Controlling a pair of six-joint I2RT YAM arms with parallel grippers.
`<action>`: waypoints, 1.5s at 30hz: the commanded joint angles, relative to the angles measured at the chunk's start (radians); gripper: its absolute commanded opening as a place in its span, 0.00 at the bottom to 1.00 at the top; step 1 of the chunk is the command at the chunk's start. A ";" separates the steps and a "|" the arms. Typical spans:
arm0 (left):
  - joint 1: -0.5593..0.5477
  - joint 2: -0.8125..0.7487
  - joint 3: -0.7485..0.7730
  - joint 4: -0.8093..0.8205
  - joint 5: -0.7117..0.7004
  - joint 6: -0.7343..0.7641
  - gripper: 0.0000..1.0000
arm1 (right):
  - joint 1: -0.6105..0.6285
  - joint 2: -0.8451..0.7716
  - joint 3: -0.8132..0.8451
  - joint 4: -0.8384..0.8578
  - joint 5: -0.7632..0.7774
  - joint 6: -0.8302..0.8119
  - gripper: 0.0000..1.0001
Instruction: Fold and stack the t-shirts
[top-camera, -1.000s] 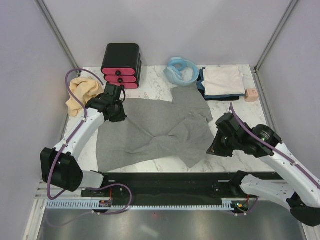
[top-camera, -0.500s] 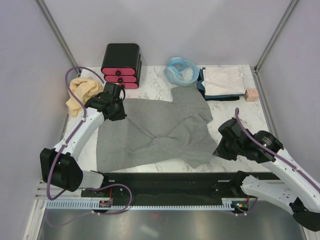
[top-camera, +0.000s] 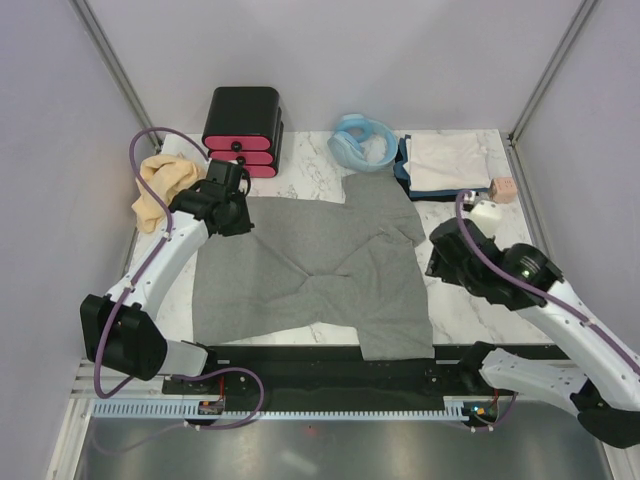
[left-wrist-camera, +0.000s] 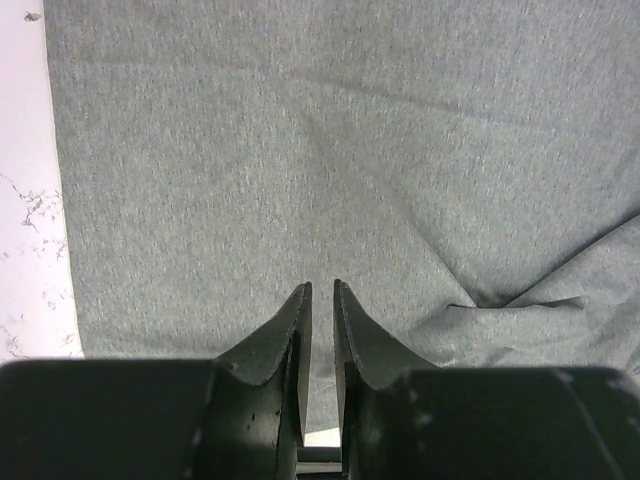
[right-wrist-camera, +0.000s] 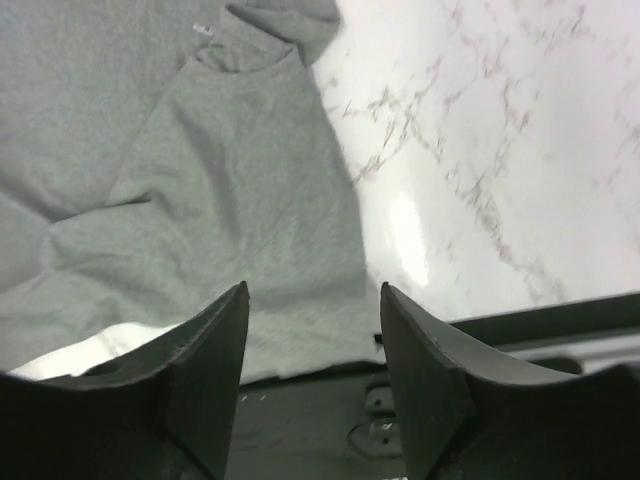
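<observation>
The big grey shirt (top-camera: 310, 270) lies spread out in the middle of the white marble table (top-camera: 470, 310). It has some wrinkles. Its near right corner lies over the black strip (top-camera: 300, 362) at the near edge.

The left gripper (left-wrist-camera: 320, 290) is at the far left corner of the grey shirt. Its two fingers are almost pressed together, with only a thin slit between them. It is not clear if they pinch the cloth.

The right gripper (right-wrist-camera: 314, 290) is near the right side of the grey shirt. Its fingers are spread apart and hold nothing.

The yellow shirt (top-camera: 162, 185) sits in a bunch at the far left. The white shirt (top-camera: 445, 160) lies folded on a dark shirt (top-camera: 402, 172) at the far right. A blue hose (top-camera: 362, 142) and a black box with pink drawers (top-camera: 243, 125) sit at the back.
</observation>
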 joint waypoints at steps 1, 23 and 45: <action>-0.004 0.001 0.044 0.005 -0.007 0.027 0.21 | 0.000 0.154 0.004 0.197 0.073 -0.240 0.66; -0.004 0.001 0.068 -0.055 -0.043 -0.026 0.21 | -0.534 0.691 -0.012 0.786 -0.467 -0.670 0.66; -0.004 0.010 0.065 -0.061 -0.024 -0.057 0.21 | -0.533 0.722 -0.198 0.881 -0.602 -0.644 0.63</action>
